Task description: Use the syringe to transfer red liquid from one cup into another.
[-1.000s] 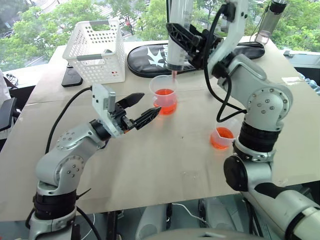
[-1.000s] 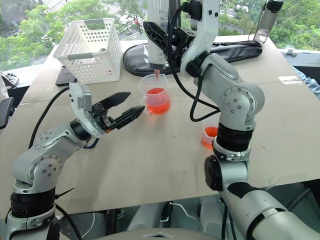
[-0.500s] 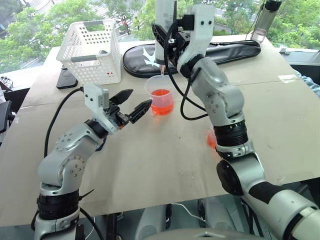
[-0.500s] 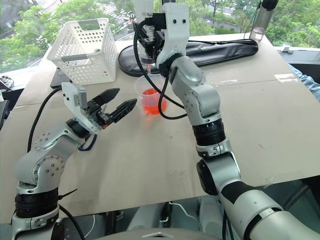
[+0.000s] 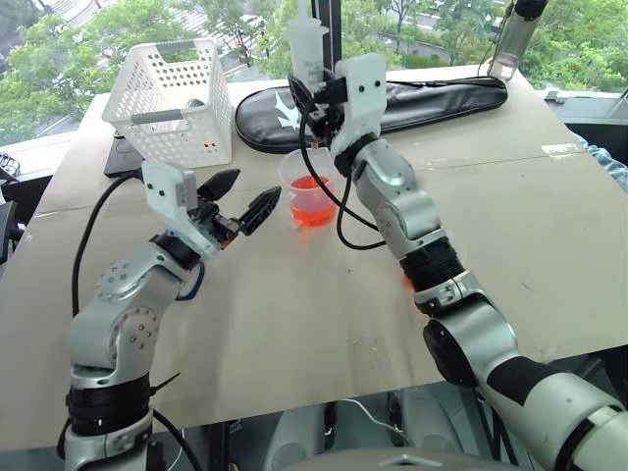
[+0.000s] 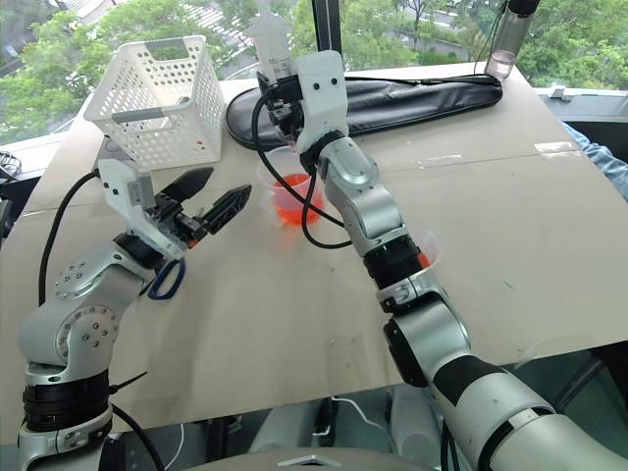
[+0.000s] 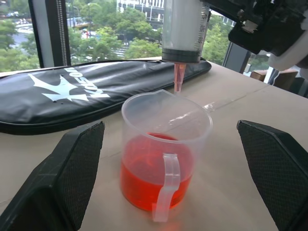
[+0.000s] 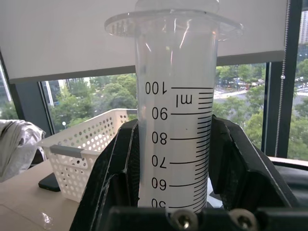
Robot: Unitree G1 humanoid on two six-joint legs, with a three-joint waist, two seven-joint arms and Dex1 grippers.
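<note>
While we hold the syringe (image 7: 185, 29) upright above the beaker (image 7: 163, 154), the draw has not begun.
Right end effector (image 5: 316, 96) grips its barrel; left end effector (image 5: 247, 196) waits wide open, empty, beside the beaker; red liquid (image 7: 144, 185) remains inside; transfer remains.

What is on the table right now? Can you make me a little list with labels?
syringe: held upright by the right gripper, red-tinted tip just above the beaker's rim
beaker: on the table, partly filled with red liquid
left gripper: fingers open, beside the beaker, holding nothing
small cup: mostly hidden behind the right arm
white basket: at the table's far left
black bag: behind the beaker
</note>
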